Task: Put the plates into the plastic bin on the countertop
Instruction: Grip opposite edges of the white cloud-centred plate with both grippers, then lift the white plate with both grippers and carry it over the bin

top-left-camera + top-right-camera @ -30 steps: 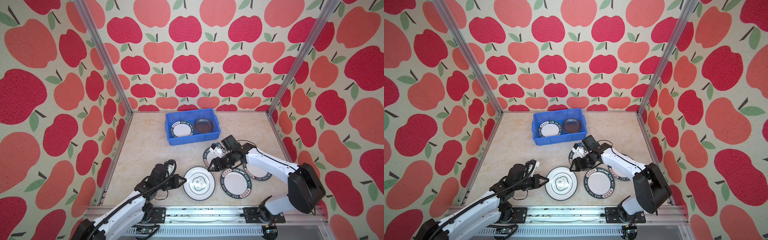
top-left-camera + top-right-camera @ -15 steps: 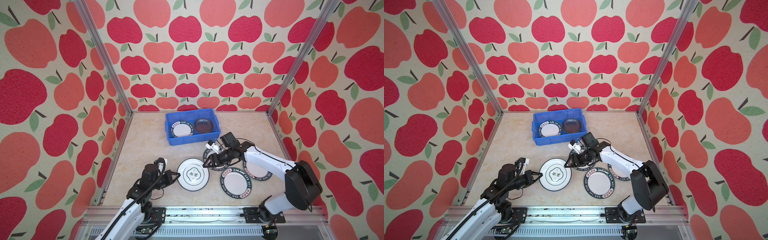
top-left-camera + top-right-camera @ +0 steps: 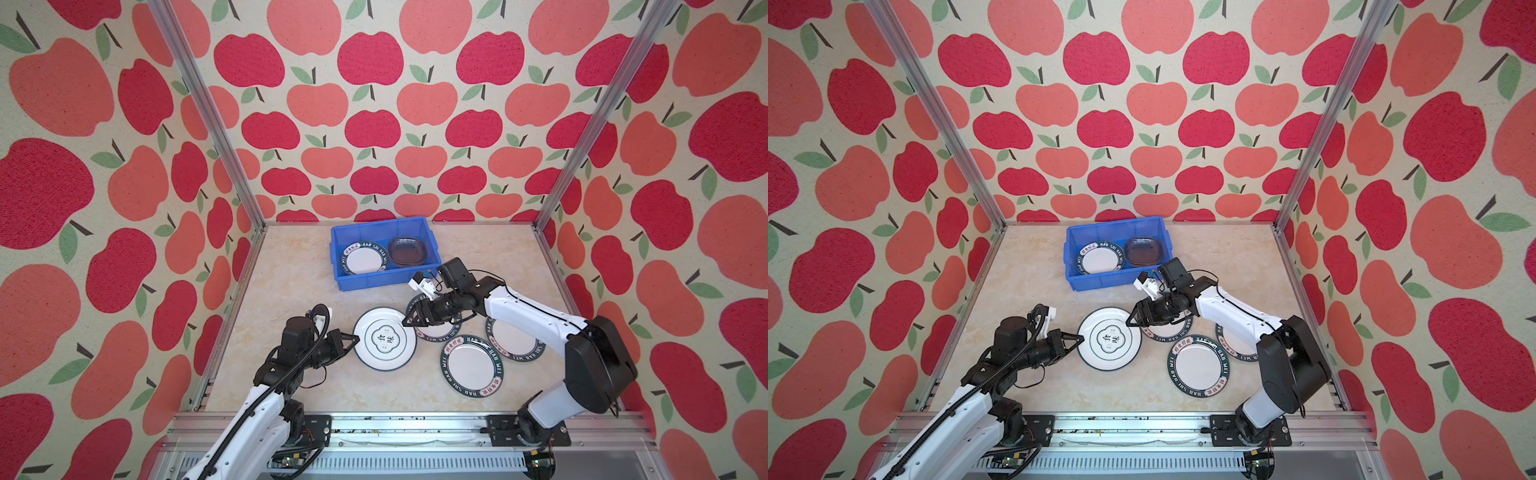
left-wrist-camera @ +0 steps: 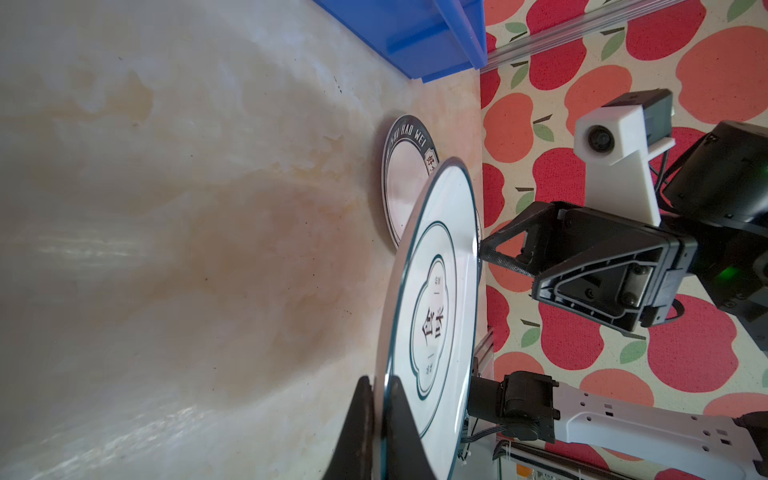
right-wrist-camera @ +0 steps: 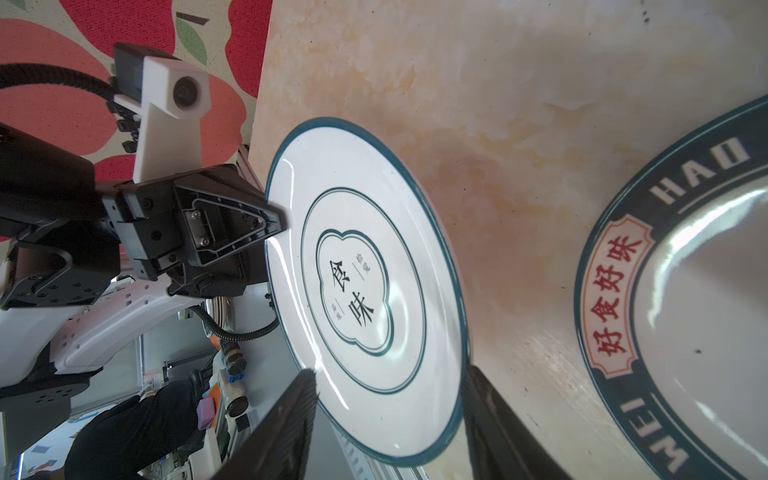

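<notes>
**Change observed.** The emblem plate (image 3: 384,338) has risen farther above the countertop (image 3: 291,291). One second earlier the left gripper already held it, tilted up, at the near centre. It is now higher above the surface and sits slightly farther from the near edge. The left gripper (image 3: 352,337) carries it, clamped on the plate's left rim.

The right gripper (image 3: 409,321) has moved slightly up and away from the near edge. It still stands at the emblem plate's far-right rim. Its fingers (image 5: 291,415) are apart, one on each side of that rim, and do not yet grip it.

**Significance.** This looks like a handover in preparation, which would let the right arm carry the plate to the plastic bin (image 3: 382,284) at the far centre. The bin already contains a binned lettered plate (image 3: 364,258) and grey glass plates (image 3: 407,251), whose count is not readable. Three loose lettered plates are still outside the bin.

**Caution.** The left clamp should hold until the right fingers have closed on the rim.
</notes>
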{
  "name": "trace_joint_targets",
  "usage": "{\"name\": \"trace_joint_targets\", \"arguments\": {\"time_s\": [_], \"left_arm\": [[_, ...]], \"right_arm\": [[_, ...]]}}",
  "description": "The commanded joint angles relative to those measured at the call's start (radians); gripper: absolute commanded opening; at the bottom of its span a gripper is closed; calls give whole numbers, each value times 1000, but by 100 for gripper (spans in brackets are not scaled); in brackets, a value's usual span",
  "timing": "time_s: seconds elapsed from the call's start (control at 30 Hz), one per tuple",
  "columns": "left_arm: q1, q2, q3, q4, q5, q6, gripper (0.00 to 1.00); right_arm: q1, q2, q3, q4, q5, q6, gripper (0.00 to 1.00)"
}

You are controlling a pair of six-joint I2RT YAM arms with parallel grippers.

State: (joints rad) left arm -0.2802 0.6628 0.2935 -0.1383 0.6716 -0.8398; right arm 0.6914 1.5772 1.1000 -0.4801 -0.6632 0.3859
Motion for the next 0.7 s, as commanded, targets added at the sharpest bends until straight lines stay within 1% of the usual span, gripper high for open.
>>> {"name": "trace_joint_targets", "arguments": {"time_s": [0.0,0.13,0.17,0.2,0.23,0.27,0.3,0.4,0.47,0.5,0.53,0.57,0.6,0.67], "left_arm": [[12,4,65,49,70,15,0],[26,47,84,83,90,14,0],[29,61,93,86,91,16,0],[29,74,102,86,90,20,0],[30,88,110,88,92,27,0],[32,105,121,88,89,35,0],[35,125,129,98,90,40,0],[54,194,164,120,90,51,0],[71,251,206,104,86,73,0],[84,282,234,91,81,86,9],[91,307,255,82,75,93,32],[102,331,285,70,64,103,74],[112,349,316,56,38,113,100],[128,371,372,24,-34,138,99]], "right_arm": [[-6,23,36,-51,31,-30,59],[-6,69,64,-38,-13,-16,58],[-7,75,65,-23,-27,-3,55],[-5,76,66,0,-43,10,50],[-6,77,70,23,-56,24,42],[-7,81,76,39,-63,36,25],[-10,88,88,47,-67,45,0],[-17,114,142,38,-72,50,0],[-26,129,185,33,-70,51,0],[-32,139,215,31,-68,55,0],[-37,147,240,32,-67,64,0],[-46,160,275,34,-66,73,0],[-54,175,318,29,-54,80,0],[-71,209,395,27,-37,104,0]]}}
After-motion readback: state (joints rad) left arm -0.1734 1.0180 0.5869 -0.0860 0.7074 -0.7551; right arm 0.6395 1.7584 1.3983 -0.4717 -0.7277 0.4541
